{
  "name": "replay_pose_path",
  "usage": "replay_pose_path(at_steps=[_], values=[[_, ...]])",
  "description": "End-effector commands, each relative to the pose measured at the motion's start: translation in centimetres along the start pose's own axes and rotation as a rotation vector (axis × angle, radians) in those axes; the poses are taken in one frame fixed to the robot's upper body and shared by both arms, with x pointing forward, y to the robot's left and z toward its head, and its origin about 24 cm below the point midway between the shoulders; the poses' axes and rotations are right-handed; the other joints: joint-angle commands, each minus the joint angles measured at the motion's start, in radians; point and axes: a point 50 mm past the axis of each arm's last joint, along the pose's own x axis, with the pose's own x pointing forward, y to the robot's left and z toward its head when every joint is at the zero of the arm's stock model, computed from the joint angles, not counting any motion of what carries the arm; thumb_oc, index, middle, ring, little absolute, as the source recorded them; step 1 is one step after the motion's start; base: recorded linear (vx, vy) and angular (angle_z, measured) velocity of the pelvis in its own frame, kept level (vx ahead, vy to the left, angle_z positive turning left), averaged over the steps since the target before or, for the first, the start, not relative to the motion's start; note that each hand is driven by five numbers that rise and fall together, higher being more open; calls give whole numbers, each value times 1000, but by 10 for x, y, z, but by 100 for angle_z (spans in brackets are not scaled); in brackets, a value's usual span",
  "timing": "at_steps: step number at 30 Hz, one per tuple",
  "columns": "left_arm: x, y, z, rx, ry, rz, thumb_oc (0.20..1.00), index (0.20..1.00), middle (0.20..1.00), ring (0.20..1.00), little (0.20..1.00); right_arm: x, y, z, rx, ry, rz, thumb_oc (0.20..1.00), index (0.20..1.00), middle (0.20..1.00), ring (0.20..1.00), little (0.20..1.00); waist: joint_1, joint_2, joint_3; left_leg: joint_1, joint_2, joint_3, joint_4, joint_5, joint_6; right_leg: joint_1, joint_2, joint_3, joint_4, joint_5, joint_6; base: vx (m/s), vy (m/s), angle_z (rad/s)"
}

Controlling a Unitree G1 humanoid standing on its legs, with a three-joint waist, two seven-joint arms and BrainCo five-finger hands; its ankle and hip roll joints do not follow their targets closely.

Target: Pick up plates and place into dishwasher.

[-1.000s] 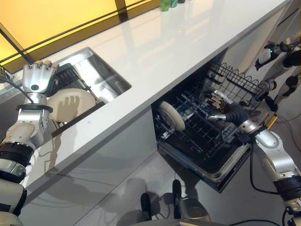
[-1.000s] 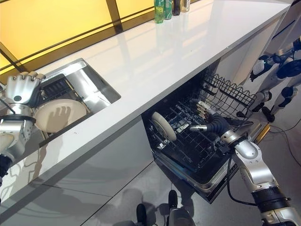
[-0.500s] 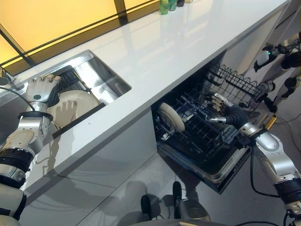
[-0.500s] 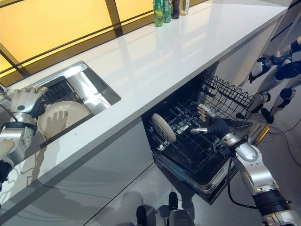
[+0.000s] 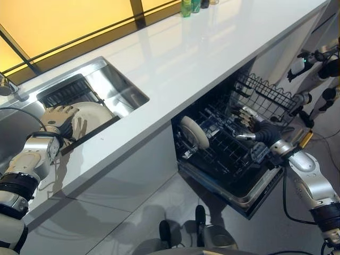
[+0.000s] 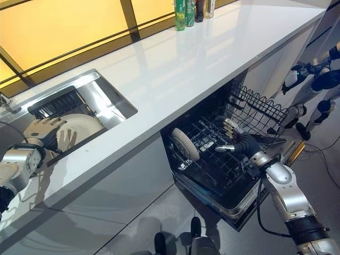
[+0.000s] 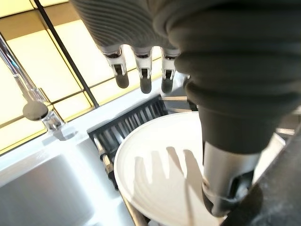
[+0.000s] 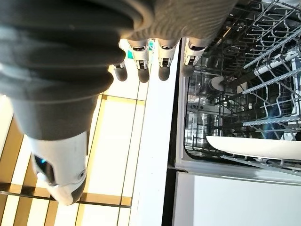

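Observation:
A cream plate (image 5: 94, 113) lies in the steel sink (image 5: 121, 91), beside a dark ribbed mat (image 5: 65, 90). My left hand (image 5: 58, 119) hovers at the plate's left rim, open. In the left wrist view its fingers (image 7: 141, 81) are straight above the plate (image 7: 160, 175) and the thumb (image 7: 229, 187) is near the rim, with no grip. A second cream plate (image 5: 193, 132) stands on edge in the dishwasher's lower rack (image 5: 227, 159). My right hand (image 5: 256, 127) is open over that rack, to the right of the standing plate (image 8: 254, 143).
The white countertop (image 5: 186, 58) runs between the sink and the open dishwasher. Bottles (image 6: 187, 10) stand at its far edge. A tap (image 7: 35, 107) rises by the sink. A wire upper rack (image 5: 265, 93) juts out above the lower one. Another robot (image 5: 319, 62) stands at the right.
My left hand has come down from above the sink's far-left edge to the rim of the plate in the sink. The right hand has barely moved.

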Motion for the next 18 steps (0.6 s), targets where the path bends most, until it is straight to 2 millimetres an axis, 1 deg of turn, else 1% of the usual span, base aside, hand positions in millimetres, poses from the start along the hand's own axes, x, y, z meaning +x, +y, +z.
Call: replay_pose_path(at_steps=[1, 5, 9, 14, 16, 18], values=[[-1, 14, -4, 31, -26, -15, 1000, 1000, 1000, 1000, 1000, 6, -4, 40, -70, -165, 18, 1000, 1000, 1000, 1000, 1000, 16, 14, 19, -34, -16, 7, 30, -96, -1, 27, -59, -3, 30, -126, 142, 0, 0, 0], [-2, 16, -5, 46, -38, -14, 1000, 1000, 1000, 1000, 1000, 5, -5, 40, -71, -165, 22, 1000, 1000, 1000, 1000, 1000, 17, 14, 22, -34, -16, 8, 28, -94, 0, 25, -58, -5, 27, -124, 143, 0, 0, 0], [-2, 16, -5, 101, -43, -5, 1000, 1000, 1000, 1000, 1000, 6, -6, 42, -72, -168, 27, 1000, 1000, 1000, 1000, 1000, 17, 12, 25, -40, -14, 11, 29, -93, -1, 20, -58, -5, 29, -124, 142, 0, 0, 0], [0, 15, -4, 234, -38, 35, 1000, 1000, 1000, 1000, 1000, 9, -7, 43, -76, -169, 33, 1000, 1000, 1000, 1000, 1000, 11, 6, 38, -52, -13, 16, 34, -92, -1, 8, -57, 0, 32, -121, 140, -7, 2, 0], [2, 16, -7, 292, -19, 58, 1000, 1000, 1000, 1000, 1000, 12, -8, 46, -79, -177, 35, 1000, 1000, 1000, 1000, 1000, 9, 3, 47, -60, -12, 17, 36, -92, -2, -1, -56, 3, 35, -120, 139, -51, 4, -1], [3, 17, -8, 317, -6, 75, 1000, 1000, 1000, 1000, 1000, 14, -8, 48, -82, -181, 40, 1000, 1000, 1000, 1000, 1000, 8, -1, 55, -66, -12, 18, 38, -91, -2, -9, -54, 5, 37, -119, 138, -52, 5, -2]])
